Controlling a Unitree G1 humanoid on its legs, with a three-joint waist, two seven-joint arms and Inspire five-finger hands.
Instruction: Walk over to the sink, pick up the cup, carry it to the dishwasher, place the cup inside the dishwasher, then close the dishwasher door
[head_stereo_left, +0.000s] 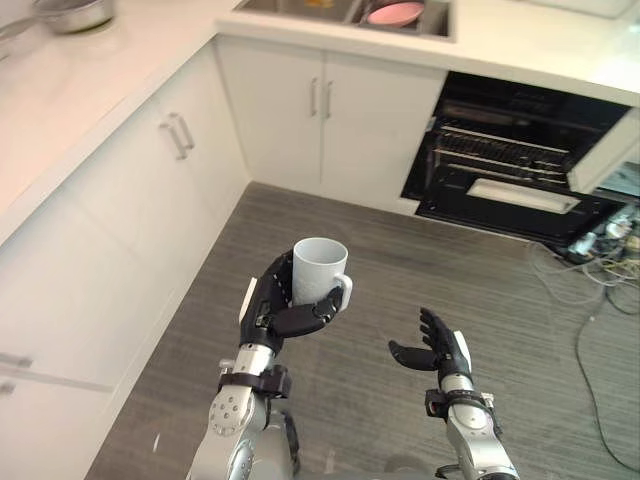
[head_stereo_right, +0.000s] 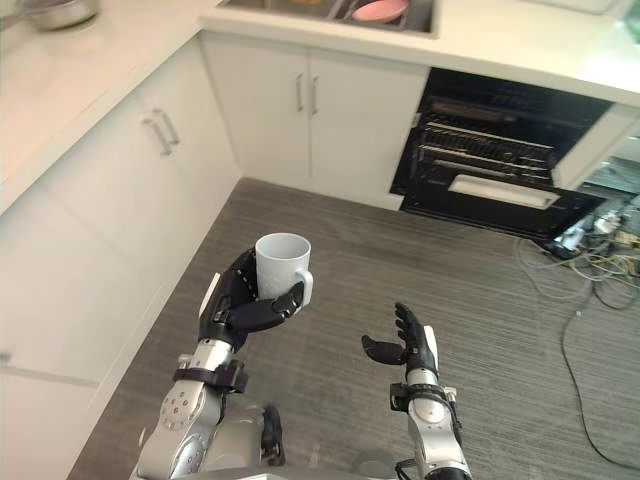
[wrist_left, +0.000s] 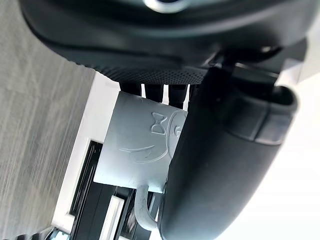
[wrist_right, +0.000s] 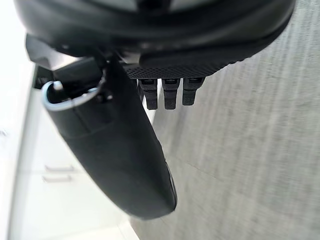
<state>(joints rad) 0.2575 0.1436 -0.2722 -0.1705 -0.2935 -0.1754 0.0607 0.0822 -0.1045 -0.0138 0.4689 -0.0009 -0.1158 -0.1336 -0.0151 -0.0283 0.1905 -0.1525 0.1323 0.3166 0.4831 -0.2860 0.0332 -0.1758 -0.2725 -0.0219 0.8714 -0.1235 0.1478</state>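
Left hand (head_stereo_left: 272, 300) was curled round embossed pale cylindrical cup (head_stereo_left: 318, 268), upright, loop handle at 3 o'clock | right hand (head_stereo_left: 437, 347) at 4 o'clock, fingers loosely spread, empty | black dishwasher (head_stereo_left: 510, 160) at 1 o'clock, open, wire racks showing | steel sink (head_stereo_left: 345, 8) at 12 o'clock

The surface (head_stereo_left: 60, 90) runs along the left side and turns across the back. A metal bowl (head_stereo_left: 75, 14) stands on its far left stretch. The sink (head_stereo_left: 350, 12) is set into the back run, with a dish (head_stereo_left: 395, 13) in its right basin. Below the sink is a two-door cupboard (head_stereo_left: 320, 120), and right of that the dishwasher (head_stereo_left: 510, 150), its door (head_stereo_left: 480, 215) lowered over the floor (head_stereo_left: 400, 270). Loose cables (head_stereo_left: 600, 270) lie on the floor at the right. Nearer, above the floor, the cup (head_stereo_left: 319, 268) sits upright in the left hand (head_stereo_left: 275, 305), with the right hand (head_stereo_left: 440, 350) to its right and apart from it.
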